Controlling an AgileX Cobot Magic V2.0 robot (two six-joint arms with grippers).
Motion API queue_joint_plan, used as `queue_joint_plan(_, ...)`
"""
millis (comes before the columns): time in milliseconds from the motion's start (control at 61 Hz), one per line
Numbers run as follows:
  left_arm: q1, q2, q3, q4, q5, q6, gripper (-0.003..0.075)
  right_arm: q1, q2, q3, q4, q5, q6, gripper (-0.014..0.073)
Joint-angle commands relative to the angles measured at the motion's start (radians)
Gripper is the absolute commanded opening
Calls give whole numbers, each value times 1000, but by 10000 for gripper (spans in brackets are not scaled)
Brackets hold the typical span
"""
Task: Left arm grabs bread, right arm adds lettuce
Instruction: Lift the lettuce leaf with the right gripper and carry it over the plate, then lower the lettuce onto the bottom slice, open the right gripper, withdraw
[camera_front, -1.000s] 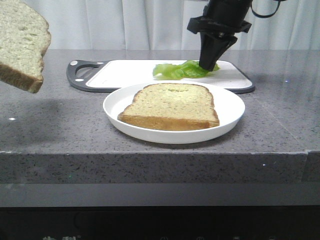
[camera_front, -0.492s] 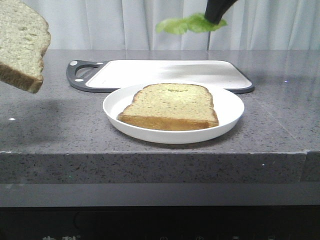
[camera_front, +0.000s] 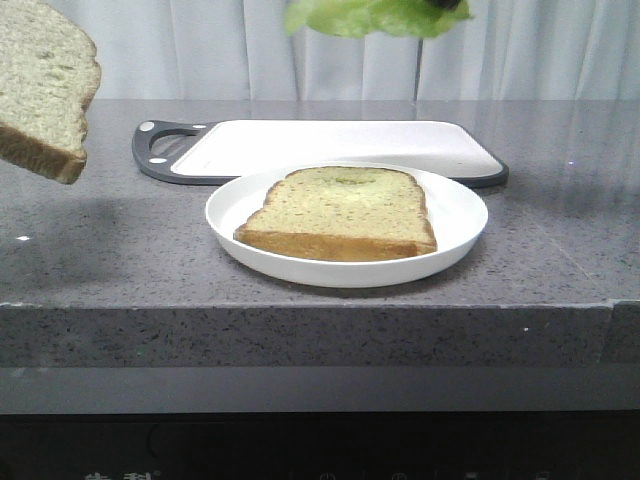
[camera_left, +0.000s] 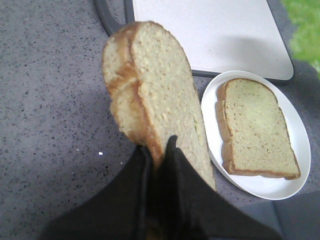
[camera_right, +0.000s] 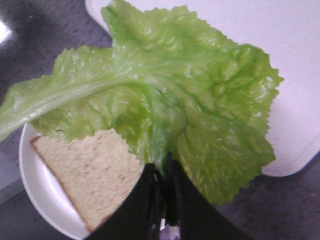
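My left gripper (camera_left: 159, 150) is shut on the bread (camera_left: 150, 95), a thick tan slice with a golden crust, held in the air over the grey counter; it shows at the far left of the front view (camera_front: 45, 85). My right gripper (camera_right: 161, 167) is shut on the lettuce (camera_right: 165, 95), a bright green ruffled leaf that hangs high above the cutting board, at the top edge of the front view (camera_front: 370, 17). Only a small black tip (camera_front: 447, 4) of that gripper shows there. A matching second slice (camera_front: 345, 210) lies flat on the white plate (camera_front: 455, 205).
A white cutting board (camera_front: 330, 145) with a dark grey handle (camera_front: 160, 145) lies behind the plate, bare. The grey speckled counter (camera_front: 110, 250) ends in a front edge close to the plate. White curtains hang behind.
My right gripper has lifted the lettuce off the cutting board and risen out of the top of the front view. The left gripper with the bread has stayed still.
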Motion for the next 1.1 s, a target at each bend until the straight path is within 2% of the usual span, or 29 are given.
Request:
queue_joint_plan(0, 1, -8, -27, -30, -64, 0, -19, 37, -148, 147, 27, -128, -15, -57)
queue_joint_plan(131, 1, -8, -27, -30, -64, 0, -19, 55, -204, 310, 42, -198, -15, -57)
queue_joint_plan(344, 1, -8, -27, -30, -64, 0, -19, 56, -201, 408, 110, -271, -26, -57)
queue_joint_plan(689, 1, -8, -27, -30, -64, 0, -19, 73, -141, 412, 150, -301, -38, -57)
queue_joint_plan(1082, 1, -8, -27, -30, -64, 0, -19, 96, -89, 412, 122, -298, -44, -56)
